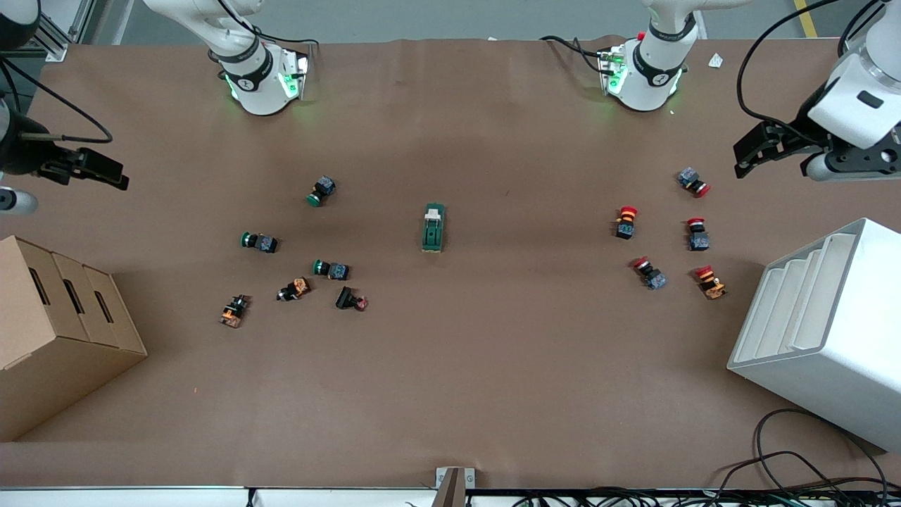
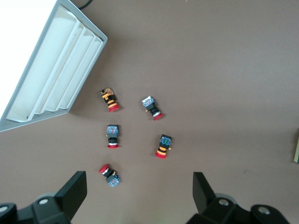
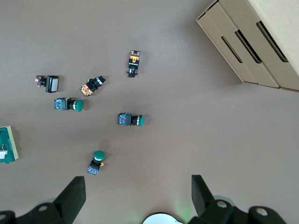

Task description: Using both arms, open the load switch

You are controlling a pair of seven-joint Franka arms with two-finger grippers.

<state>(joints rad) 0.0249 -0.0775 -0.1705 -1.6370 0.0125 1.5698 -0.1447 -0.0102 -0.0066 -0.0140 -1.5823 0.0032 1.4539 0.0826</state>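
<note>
The load switch is a dark green block with a white lever piece at its end toward the arms' bases. It lies alone at the middle of the table and shows at the edge of the right wrist view. My left gripper hangs open, with nothing in it, high over the left arm's end of the table, above red push buttons. Over the right arm's end, my right gripper is likewise open and holds nothing, above green push buttons. Both grippers are far from the switch.
Several red-capped push buttons lie scattered toward the left arm's end, beside a white slotted rack. Several green and other push buttons lie toward the right arm's end, next to a cardboard box. Cables trail at the table's front corner.
</note>
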